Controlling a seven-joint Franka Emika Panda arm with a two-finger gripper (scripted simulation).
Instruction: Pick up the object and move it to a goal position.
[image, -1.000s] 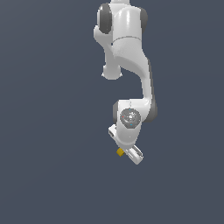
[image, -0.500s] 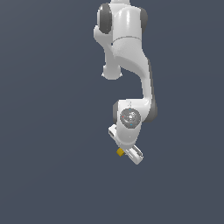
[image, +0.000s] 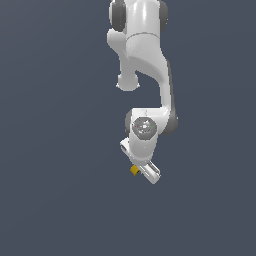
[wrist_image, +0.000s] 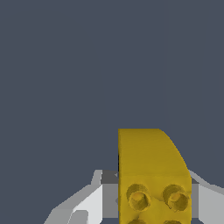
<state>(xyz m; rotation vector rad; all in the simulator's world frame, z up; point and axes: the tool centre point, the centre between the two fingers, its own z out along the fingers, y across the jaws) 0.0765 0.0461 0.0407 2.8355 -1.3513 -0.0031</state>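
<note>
The object is a small yellow-orange blocky piece (image: 134, 170) with round studs, seen large in the wrist view (wrist_image: 151, 175). My gripper (image: 136, 170) is shut on it, with a white finger (wrist_image: 89, 203) on either side of it. The white arm hangs down from the top of the exterior view and holds the piece in the air against the plain dark grey background. No goal marker shows in either view.
</note>
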